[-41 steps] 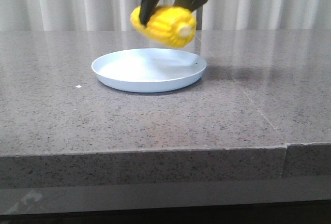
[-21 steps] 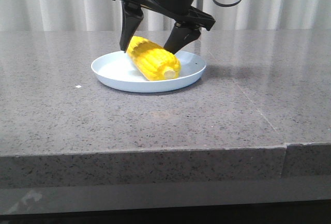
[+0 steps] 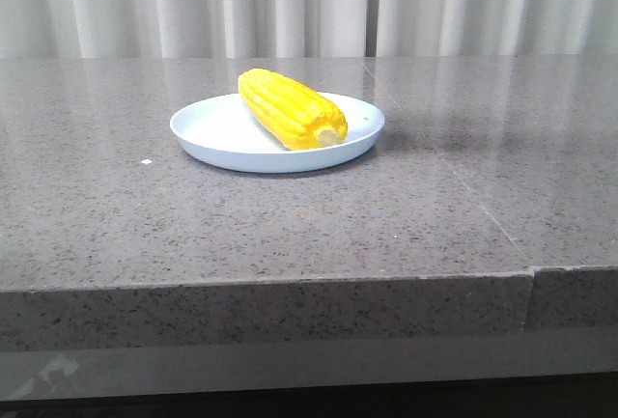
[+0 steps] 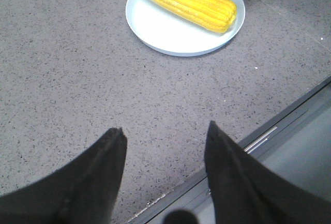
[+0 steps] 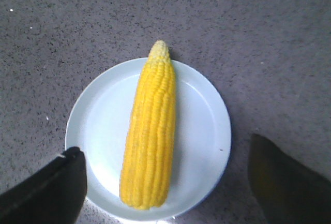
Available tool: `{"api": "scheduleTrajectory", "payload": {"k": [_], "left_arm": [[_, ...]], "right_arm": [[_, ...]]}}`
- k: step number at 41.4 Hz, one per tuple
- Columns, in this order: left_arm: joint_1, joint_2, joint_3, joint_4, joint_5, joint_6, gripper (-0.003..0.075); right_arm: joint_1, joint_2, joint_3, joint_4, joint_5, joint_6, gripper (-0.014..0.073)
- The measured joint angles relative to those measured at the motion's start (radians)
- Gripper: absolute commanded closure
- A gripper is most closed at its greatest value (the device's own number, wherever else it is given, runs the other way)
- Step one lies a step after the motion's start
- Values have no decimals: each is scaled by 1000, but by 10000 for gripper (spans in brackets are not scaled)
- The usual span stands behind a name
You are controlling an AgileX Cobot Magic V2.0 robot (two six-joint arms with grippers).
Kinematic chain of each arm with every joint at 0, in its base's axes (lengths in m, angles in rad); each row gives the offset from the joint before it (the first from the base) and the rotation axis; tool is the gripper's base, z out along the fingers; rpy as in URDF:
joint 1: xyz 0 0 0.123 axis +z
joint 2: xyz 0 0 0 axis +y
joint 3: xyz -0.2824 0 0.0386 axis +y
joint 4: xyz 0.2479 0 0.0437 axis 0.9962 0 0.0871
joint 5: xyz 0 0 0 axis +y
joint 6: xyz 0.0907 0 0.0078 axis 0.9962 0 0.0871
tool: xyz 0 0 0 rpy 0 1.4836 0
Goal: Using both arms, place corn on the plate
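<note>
The yellow corn (image 3: 290,109) lies on its side across the pale blue plate (image 3: 208,128) on the grey table, its pale stub end toward the camera. No gripper shows in the front view. In the right wrist view the corn (image 5: 151,131) lies on the plate (image 5: 201,125) below my right gripper (image 5: 165,149), which is open and empty, with a finger on each side of the plate. In the left wrist view my left gripper (image 4: 165,131) is open and empty above the table near its edge, well away from the corn (image 4: 186,1) and plate (image 4: 155,27).
The grey speckled table (image 3: 145,215) has a front edge with a seam at the right (image 3: 534,273). White curtains (image 3: 193,3) hang behind it. The table's edge and a metal rail (image 4: 269,136) show in the left wrist view.
The gripper lowered the corn onto the plate, let it go, and rose out of the front view. The corn now rests on the plate alone.
</note>
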Motion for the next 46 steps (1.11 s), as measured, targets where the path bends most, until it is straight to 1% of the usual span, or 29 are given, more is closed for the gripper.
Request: {"api": "scheduleTrajectory", "payload": {"k": [9, 30, 37, 46], "left_arm": [[0, 0, 0, 0, 0, 0, 373], [0, 0, 0, -2, 0, 0, 373], [0, 0, 0, -2, 0, 0, 373], [0, 0, 0, -2, 0, 0, 373]], "right_arm": [[0, -259, 164, -39, 18, -20, -59], [0, -831, 652, -73, 19, -20, -59], [0, -1006, 763, -73, 39, -20, -59], [0, -1134, 851, -73, 49, -20, -59]]}}
